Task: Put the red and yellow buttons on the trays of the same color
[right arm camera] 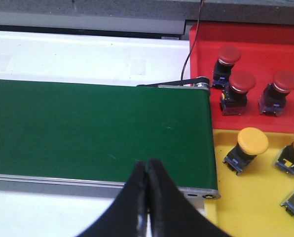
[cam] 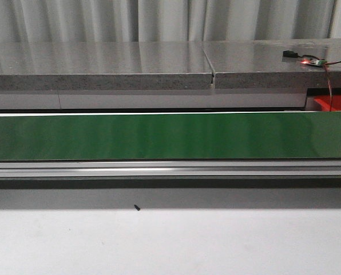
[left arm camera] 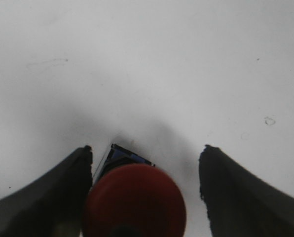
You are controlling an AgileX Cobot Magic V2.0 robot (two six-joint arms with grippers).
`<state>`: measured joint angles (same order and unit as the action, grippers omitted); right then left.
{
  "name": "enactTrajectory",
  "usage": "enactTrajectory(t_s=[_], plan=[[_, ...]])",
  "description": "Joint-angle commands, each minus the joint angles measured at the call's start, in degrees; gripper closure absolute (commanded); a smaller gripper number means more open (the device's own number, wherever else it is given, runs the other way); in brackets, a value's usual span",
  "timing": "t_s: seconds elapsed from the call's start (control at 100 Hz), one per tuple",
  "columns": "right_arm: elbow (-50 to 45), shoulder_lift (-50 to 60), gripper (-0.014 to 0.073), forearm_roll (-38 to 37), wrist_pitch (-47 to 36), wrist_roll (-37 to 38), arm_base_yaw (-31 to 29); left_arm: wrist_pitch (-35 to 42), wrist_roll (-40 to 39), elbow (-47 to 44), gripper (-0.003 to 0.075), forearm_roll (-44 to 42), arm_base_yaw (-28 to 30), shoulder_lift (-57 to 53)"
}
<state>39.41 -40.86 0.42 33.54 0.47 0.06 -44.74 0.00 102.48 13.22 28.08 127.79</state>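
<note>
A red button with a dark blue base stands on the white table between the fingers of my left gripper, which is open. The button sits close against one finger, with a gap to the other. My right gripper is shut and empty over the end of the green belt. Past that end lies the red tray with three red buttons. Beside it, the yellow tray holds yellow buttons. In the front view only a corner of the red tray shows, and neither gripper.
The green belt spans the table on an aluminium frame. Behind it runs a grey stone counter carrying a small lit circuit board with wires. A black cable drops beside the red tray. A dark speck lies on the white table.
</note>
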Motion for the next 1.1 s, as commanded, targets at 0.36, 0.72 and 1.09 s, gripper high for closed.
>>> enactTrajectory(t_s=[0.36, 0.72, 1.09], plan=[[1.46, 0.32, 0.066, 0.02, -3.53, -0.47, 0.13, 2.89, 0.0, 1.78, 0.0451, 1.11, -0.09, -3.96], [1.46, 0.32, 0.066, 0.02, -3.53, -0.47, 0.13, 0.25, 0.61, 1.78, 0.0457, 0.91, 0.44, -11.42], [1.46, 0.32, 0.066, 0.02, -3.53, -0.47, 0.13, -4.8, 1.04, -3.11, 0.0457, 2.19, 0.47, -21.48]])
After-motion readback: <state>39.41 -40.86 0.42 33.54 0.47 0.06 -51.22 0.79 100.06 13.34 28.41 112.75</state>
